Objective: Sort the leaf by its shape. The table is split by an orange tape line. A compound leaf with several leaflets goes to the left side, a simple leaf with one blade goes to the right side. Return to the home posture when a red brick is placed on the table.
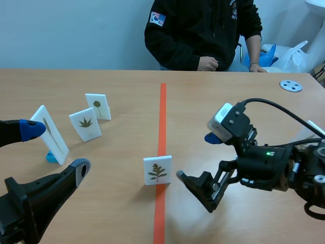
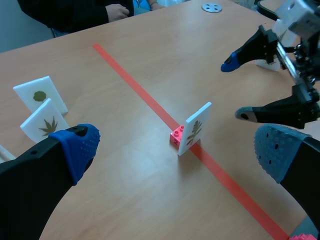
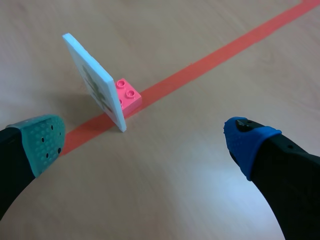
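Both grippers stand at the table's [image 1: 244, 107] near edge with jaws wide and nothing in them. The left gripper [image 1: 56, 150] is low by the near left corner. The right gripper [image 1: 195, 156] is turned toward the middle, just beside the card [image 1: 157, 170] on its right.

That card stands upright on the tape line [image 1: 162, 112], nearer the robot's edge than the far one, with a pink brick [image 3: 127, 95] touching its back as a foot. Its leaf has several leaflets along 1 stem, so I judge it compound and bound for the left side. The pink brick looks to be only the stand, not the signal to go home.

For a good grip, the right gripper should first centre the card between its 2 fingers. From the right wrist view the card sits ahead and nearer the teal pad [image 3: 42, 137]. It should then close gently on the flat faces, low enough that card and brick lift together, since a push on 1 face alone would likely tip it. The card should be lifted clear before it crosses the line.

Farther off, on the left half, 3 cards stand: a tall card [image 1: 50, 133] on a blue foot [image 1: 51, 157], a star-leaf card [image 1: 85, 123] and a round-leaf card [image 1: 98, 106]. The set-down should be well apart from them.

At the far edge a person [image 1: 203, 30] sits with a hand [image 1: 208, 63] at the edge. A grey disc [image 1: 291, 86] lies near the far right corner.
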Robot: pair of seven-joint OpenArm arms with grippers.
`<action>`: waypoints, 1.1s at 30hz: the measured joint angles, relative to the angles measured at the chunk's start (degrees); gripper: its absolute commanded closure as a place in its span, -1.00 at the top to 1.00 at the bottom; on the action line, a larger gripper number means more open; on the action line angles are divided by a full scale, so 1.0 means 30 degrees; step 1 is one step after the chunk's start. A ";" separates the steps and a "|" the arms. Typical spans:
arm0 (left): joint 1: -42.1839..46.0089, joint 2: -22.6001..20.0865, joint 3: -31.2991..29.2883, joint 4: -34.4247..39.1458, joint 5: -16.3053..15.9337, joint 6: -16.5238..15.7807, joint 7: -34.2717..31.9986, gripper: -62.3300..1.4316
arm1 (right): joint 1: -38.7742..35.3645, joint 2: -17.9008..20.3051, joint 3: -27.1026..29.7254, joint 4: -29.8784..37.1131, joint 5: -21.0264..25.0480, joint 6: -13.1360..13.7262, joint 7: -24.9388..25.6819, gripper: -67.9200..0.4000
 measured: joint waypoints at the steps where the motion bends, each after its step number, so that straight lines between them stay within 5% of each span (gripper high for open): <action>1: 0.0000 0.0000 0.0000 0.0000 0.0000 0.0000 0.0000 1.00 | 0.0357 -0.0299 -0.0372 -0.0474 -0.0102 0.0000 0.0109 1.00; 9: 0.0000 0.0000 0.0000 0.0000 0.0000 0.0000 0.0000 1.00 | 0.2659 -0.3024 -0.3381 -0.4248 -0.2040 -0.0466 0.1625 1.00; 14: 0.0000 0.0000 0.0000 0.0000 0.0000 0.0000 0.0000 1.00 | 0.3038 -0.3650 -0.4772 -0.5377 -0.2900 -0.1304 0.2703 1.00; 21: 0.0000 0.0000 0.0000 0.0000 0.0000 0.0000 0.0000 1.00 | 0.3002 -0.3541 -0.5144 -0.5457 -0.3614 -0.1304 0.2776 0.21; 33: 0.0000 0.0000 0.0000 0.0000 0.0000 0.0000 0.0000 1.00 | 0.3002 -0.3534 -0.5144 -0.5450 -0.3614 -0.1304 0.2849 -0.72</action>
